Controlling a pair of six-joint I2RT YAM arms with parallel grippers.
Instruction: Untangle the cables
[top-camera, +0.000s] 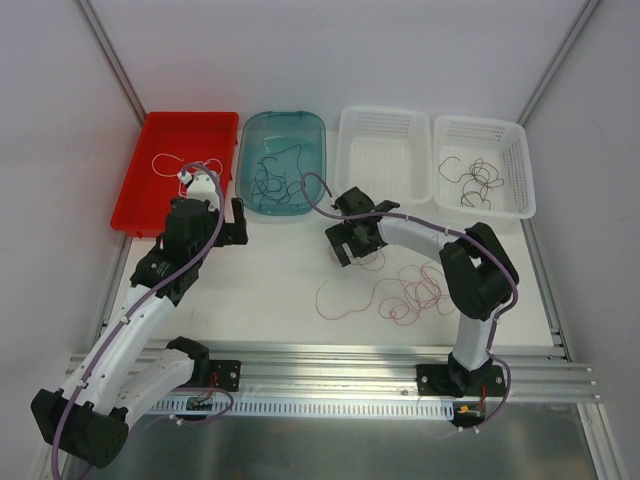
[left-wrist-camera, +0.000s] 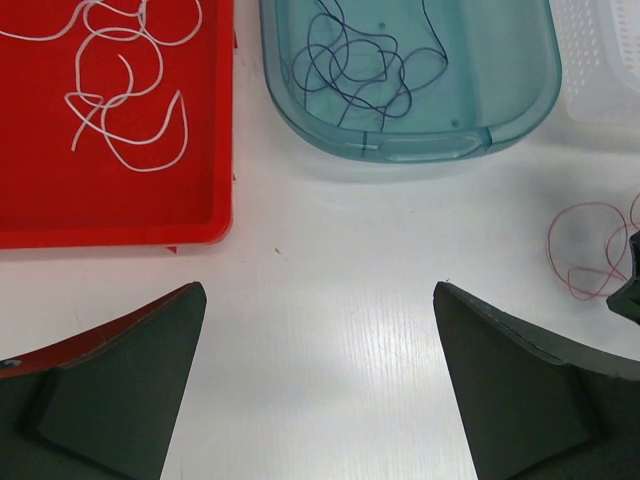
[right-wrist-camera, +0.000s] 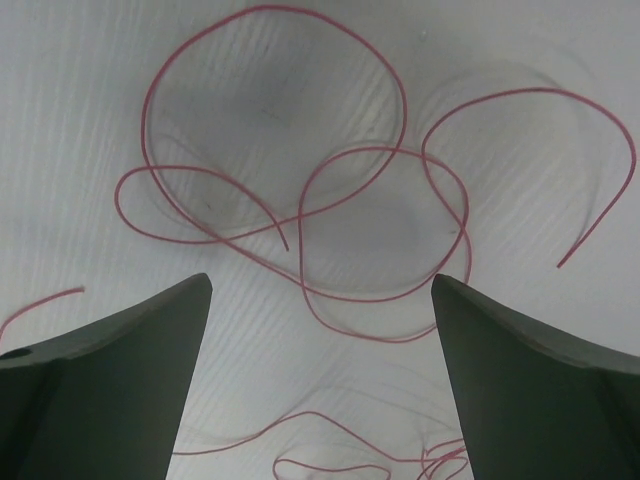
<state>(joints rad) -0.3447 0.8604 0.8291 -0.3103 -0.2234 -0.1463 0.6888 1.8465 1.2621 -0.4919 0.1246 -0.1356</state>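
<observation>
Top external view: four containers are seen in a row across the upper part of the frame, standing on the white table (top-camera: 280, 290). At the upper left a red tray (top-camera: 150, 205) is placed, and white cables (top-camera: 165, 160) are spread loosely inside it. Just to its right a teal tray (top-camera: 312, 130) is set, with dark cables (top-camera: 270, 180) curled on its floor. A white basket (top-camera: 385, 118) is found next, and beside it, at the upper right, a second white basket (top-camera: 518, 150) in which dark brown cables (top-camera: 475, 180) are gathered. Pink cables (top-camera: 410, 292) are left on the bare table at centre right of the frame, looped over one another in a loose tangle, with one strand trailing toward the left. The left arm (top-camera: 130, 320) is extended toward the near edges of the red and teal trays. In the left wrist view its jaws are held wide apart above bare table, nothing between them. The right arm (top-camera: 420, 235) is bent back toward the frame's centre, its jaws poised just to the upper left of the pink tangle. In the right wrist view these jaws are likewise spread apart and nothing is gripped, while pink loops are seen on the table beyond and between them.
</observation>
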